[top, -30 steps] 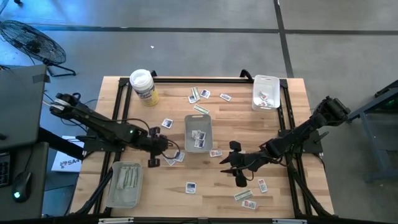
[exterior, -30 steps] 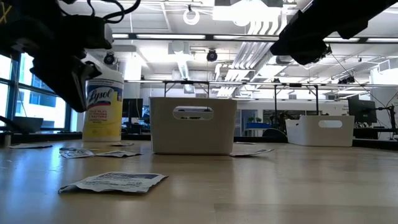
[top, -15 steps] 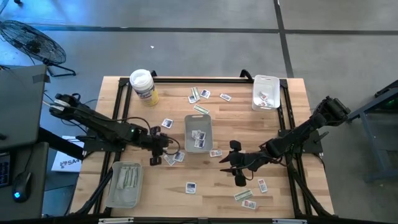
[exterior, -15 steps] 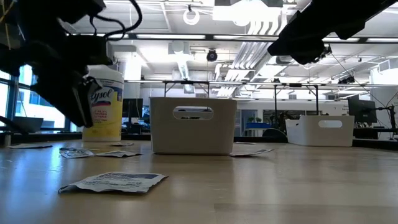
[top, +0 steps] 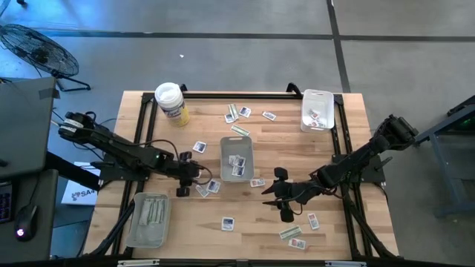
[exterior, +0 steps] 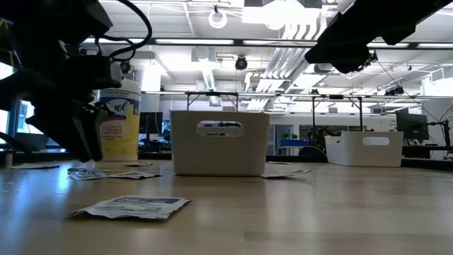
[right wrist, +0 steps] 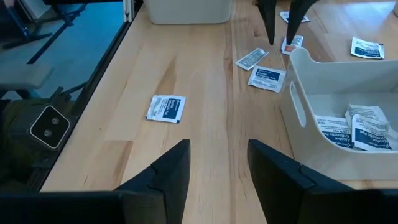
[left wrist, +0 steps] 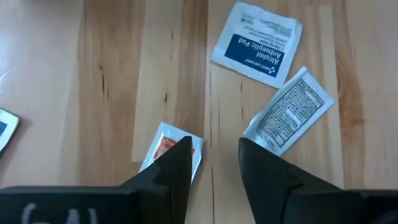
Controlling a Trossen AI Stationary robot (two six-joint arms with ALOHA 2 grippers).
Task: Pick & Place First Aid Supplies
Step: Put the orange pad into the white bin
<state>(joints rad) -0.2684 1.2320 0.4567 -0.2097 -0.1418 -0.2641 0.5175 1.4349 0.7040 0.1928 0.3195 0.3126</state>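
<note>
While both arms hang over the wooden table [top: 326, 230], this is how things lie:

Left gripper [left wrist: 211, 163]: fingers parted and empty, low over the boards just left of the centre tray [top: 237, 157]; one fingertip [left wrist: 180, 155] covers a corner of an orange-print packet [left wrist: 163, 144].
Nearby packets: a blue-print alcohol pad [left wrist: 256, 42] and a black-print packet [left wrist: 289, 118] lie flat just past the fingers, touching at a corner.
Right gripper [right wrist: 217, 163]: fingers apart, nothing between them, held above the table right of centre.
Centre tray: holds a few white packets.
Far-right tray [top: 318, 109]: holds several packets.
Near-left tray [top: 148, 218]: holds pale green strips.
Loose packets: scattered between the trays, one [top: 228, 222] near the front edge and a cluster [top: 295, 231] front right.
Tub [top: 171, 103]: upright at the far left corner.
</note>
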